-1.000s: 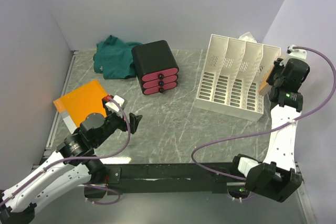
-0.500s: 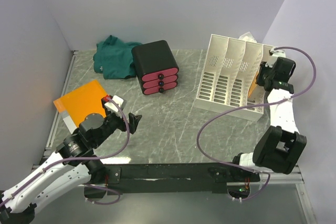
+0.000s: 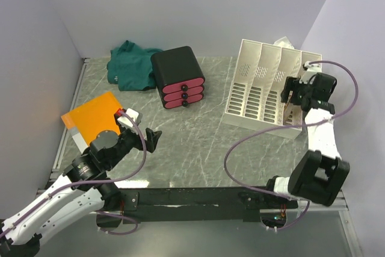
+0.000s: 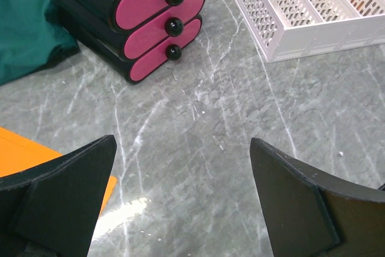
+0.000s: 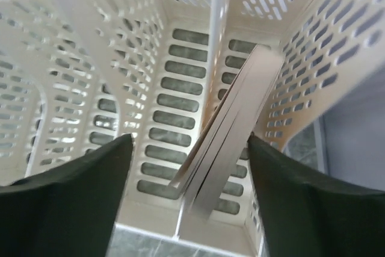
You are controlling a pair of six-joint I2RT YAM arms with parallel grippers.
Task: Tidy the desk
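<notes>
Right hand (image 5: 189, 173) stands with jaws apart at the end slot of the white file rack (image 3: 255, 97); a thin booklet (image 5: 231, 124) leans loose in that slot between the fingers, ungripped. Left hand (image 4: 183, 200) hangs wide open above the bench (image 3: 204, 142), holding nothing. Bench also carries a pink-fronted drawer box (image 3: 177, 76), green cloth (image 3: 129, 64) and orange folder (image 3: 93, 115).

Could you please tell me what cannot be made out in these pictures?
- Top view: the right gripper hides what stands in the rightmost slot of the white slotted plastic file rack.
- Right wrist view: the thin grey-edged leaning book shows only its edge; cover unseen.
- Left wrist view: the flat orange folder is cut off by the picture's edge and the left gripper.
</notes>
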